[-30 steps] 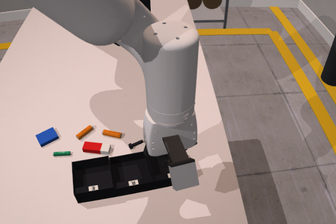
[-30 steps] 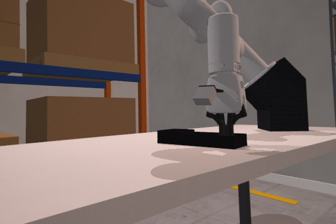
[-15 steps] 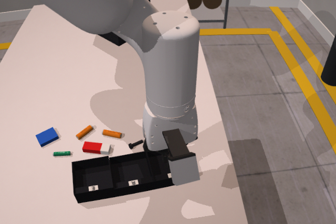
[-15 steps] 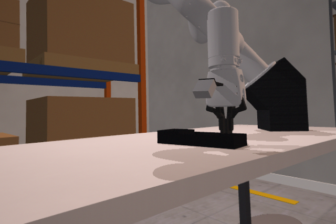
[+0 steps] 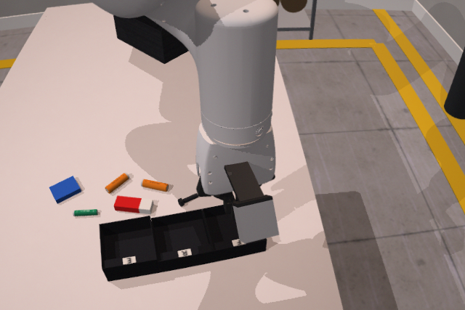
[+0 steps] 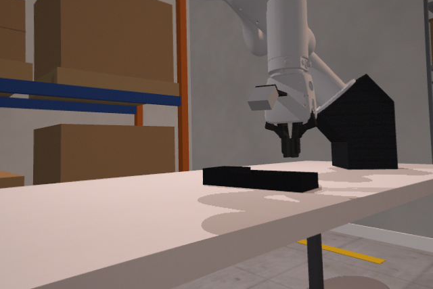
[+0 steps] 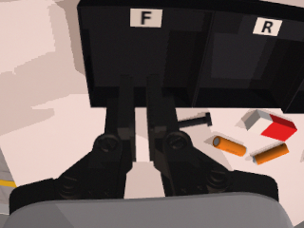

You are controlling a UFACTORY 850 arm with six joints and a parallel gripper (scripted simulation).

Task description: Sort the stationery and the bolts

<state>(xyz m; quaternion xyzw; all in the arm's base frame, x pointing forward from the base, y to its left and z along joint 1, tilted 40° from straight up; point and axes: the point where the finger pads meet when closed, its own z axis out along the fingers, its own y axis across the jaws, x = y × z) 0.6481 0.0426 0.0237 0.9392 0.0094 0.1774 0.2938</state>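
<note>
A black three-part bin stands near the table's front edge, with compartments marked E (image 5: 128, 259), R (image 5: 184, 252) and F (image 7: 146, 18). A black bolt (image 5: 189, 199) lies on the table just behind the bin; it also shows in the wrist view (image 7: 194, 120). A red-and-white eraser (image 5: 133, 204), a green pen (image 5: 86, 212) and a blue block (image 5: 65, 189) lie to the left. My gripper (image 6: 290, 154) hovers above the F end of the bin, to the right of the bolt. Its fingers are partly open with nothing between them.
Two orange cylinders (image 5: 117, 182) (image 5: 155, 184) lie behind the eraser. A large black block (image 6: 362, 124) stands at the back of the table. The table's right edge is close to the bin's F end.
</note>
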